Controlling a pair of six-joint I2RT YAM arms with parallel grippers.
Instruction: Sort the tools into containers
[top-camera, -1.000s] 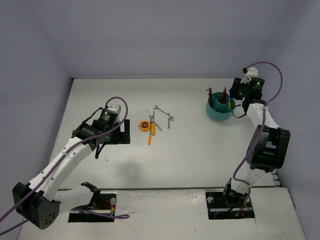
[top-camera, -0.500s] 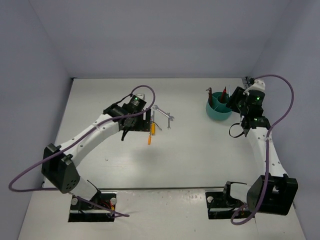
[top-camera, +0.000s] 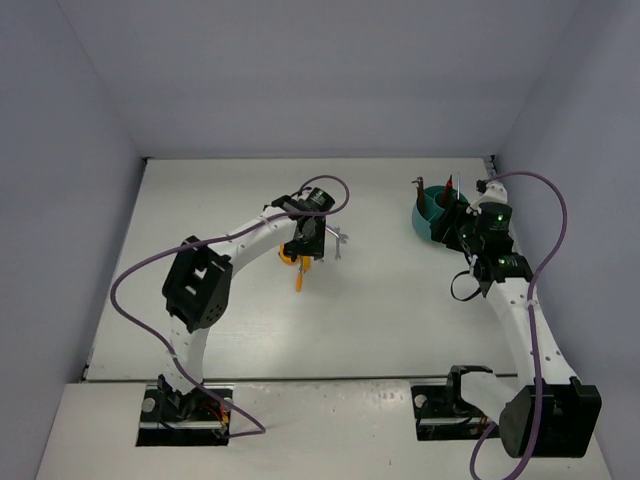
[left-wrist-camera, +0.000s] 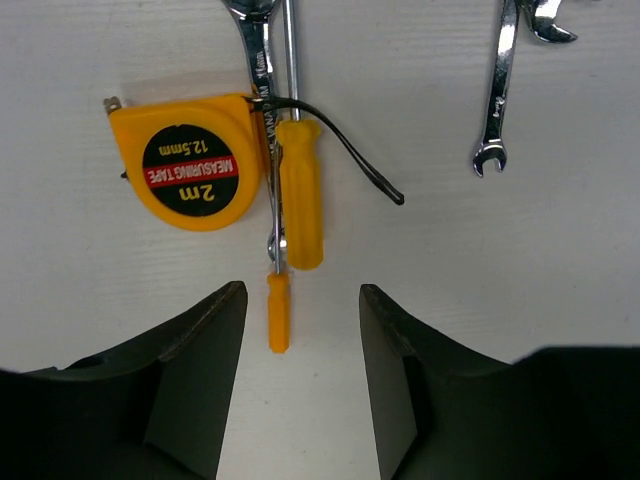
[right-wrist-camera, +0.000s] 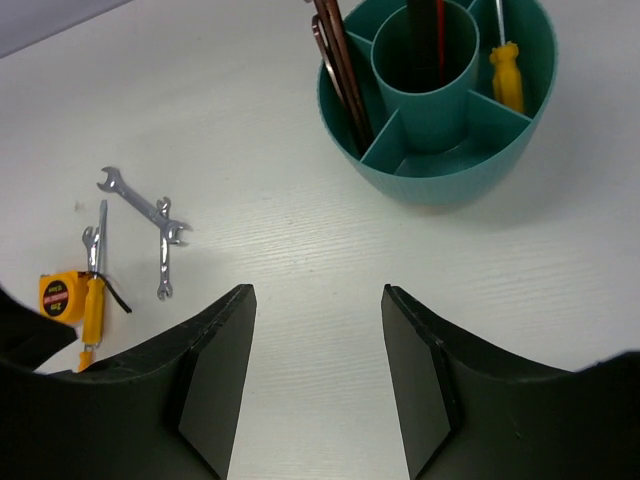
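The loose pieces lie bunched together on the bench (left-wrist-camera: 480, 300), and the left tool (left-wrist-camera: 300, 292) hangs over their near edge, pointing down at a slant. Its fingers (left-wrist-camera: 190, 350) are apart and grip nothing. Between them is only bare surface and the butt of the small screwdriver (left-wrist-camera: 278, 312), closer to the finger on the left of the wrist view.

Just ahead of that tool the big screwdriver (left-wrist-camera: 300, 195) lies against the tape measure (left-wrist-camera: 185, 165). A wrench (left-wrist-camera: 255, 50) runs alongside, and the tape's dark strap (left-wrist-camera: 350, 150) loops over the handle. Another wrench (left-wrist-camera: 495, 100) lies apart, ahead and to the right. The crowding probably explains this approach: the small handle sticks out of the pile and could be pinched without shifting the rest.

The right tool (right-wrist-camera: 318, 295) is also spread and empty, and it stands back from the cup (right-wrist-camera: 440, 188), which is ahead and to its right. The cup's dividers keep stowed pieces upright: an orange screwdriver (right-wrist-camera: 505, 75) in one outer pocket, red-brown handles (right-wrist-camera: 340, 60) in another, and a dark shaft in the middle well.

From above, the left arm (top-camera: 250, 235) is stretched far out with its wrist turned down. The right arm (top-camera: 520, 310) rises beside the cup, its tool angled down at the bench
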